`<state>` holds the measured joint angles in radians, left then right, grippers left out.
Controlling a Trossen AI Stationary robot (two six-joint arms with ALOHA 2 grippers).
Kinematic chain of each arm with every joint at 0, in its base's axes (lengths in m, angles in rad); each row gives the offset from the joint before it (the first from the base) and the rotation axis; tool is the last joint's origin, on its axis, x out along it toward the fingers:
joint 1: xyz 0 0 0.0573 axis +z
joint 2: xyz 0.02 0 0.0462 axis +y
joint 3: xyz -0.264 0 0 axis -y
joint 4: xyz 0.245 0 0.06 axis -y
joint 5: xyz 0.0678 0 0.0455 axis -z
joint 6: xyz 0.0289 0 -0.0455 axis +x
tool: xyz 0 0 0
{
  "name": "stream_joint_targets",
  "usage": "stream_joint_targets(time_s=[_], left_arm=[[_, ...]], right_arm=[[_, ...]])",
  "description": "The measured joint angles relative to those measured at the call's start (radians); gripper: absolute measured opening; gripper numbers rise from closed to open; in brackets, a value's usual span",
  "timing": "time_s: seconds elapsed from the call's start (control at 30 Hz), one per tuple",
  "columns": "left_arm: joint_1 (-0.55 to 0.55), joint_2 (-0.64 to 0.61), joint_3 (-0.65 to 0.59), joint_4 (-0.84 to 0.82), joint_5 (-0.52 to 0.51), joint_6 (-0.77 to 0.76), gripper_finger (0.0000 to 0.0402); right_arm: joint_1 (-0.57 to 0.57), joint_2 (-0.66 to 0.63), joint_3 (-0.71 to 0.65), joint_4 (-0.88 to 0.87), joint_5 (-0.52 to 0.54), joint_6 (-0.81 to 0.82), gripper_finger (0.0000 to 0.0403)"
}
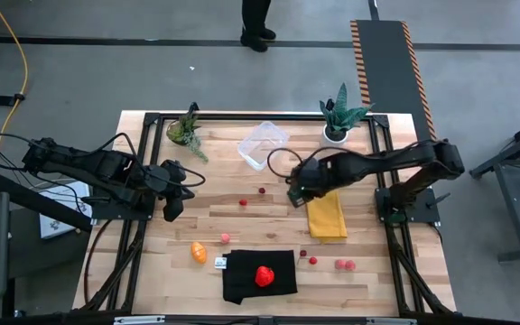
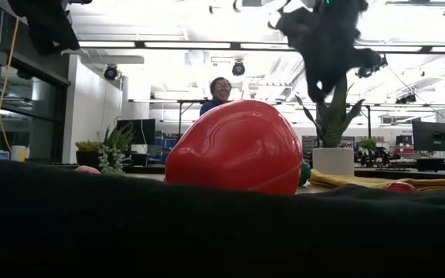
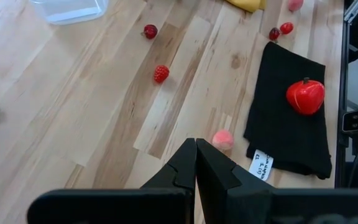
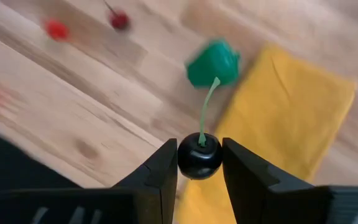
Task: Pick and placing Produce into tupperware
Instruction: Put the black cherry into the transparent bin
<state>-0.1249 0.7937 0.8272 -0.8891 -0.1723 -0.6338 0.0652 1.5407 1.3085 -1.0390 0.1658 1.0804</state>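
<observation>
My right gripper is shut on a dark berry with a thin green stem, above the table by the yellow cloth. A green piece shows beyond the stem's end, at the cloth's edge. The clear tupperware stands on the table's far middle. A red strawberry-like piece lies on a black cloth. An orange piece and a pink berry lie on the wood. My left gripper is shut and hovers over the table's left part. My right gripper pinches the dark berry's round body between its two fingers, one on either side. The fingers come from above, pointing down. The berry is lifted clear of the table, and its green stem points away from the fingers toward the table.
Small red berries lie mid-table, and more near the black cloth. Two potted plants stand at the far edge. A person is in the room behind.
</observation>
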Motion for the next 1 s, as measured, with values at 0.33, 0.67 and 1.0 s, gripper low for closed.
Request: stream_joint_targets(time_s=[0.33,0.67,1.0], left_arm=[[0.0,0.0,0.0,0.021,0.0,-0.01,0.0001],[0.0,0.0,0.0,0.139,0.0,-0.029,0.0001],[0.0,0.0,0.0,0.225,-0.004,-0.047,0.0001]], right_arm=[[0.0,-0.057,0.185,0.019,0.117,-0.118,0.0099],[-0.02,-0.057,0.348,0.187,0.123,-0.366,0.0099],[-0.178,-0.056,0.404,0.288,0.072,-0.555,0.0099]])
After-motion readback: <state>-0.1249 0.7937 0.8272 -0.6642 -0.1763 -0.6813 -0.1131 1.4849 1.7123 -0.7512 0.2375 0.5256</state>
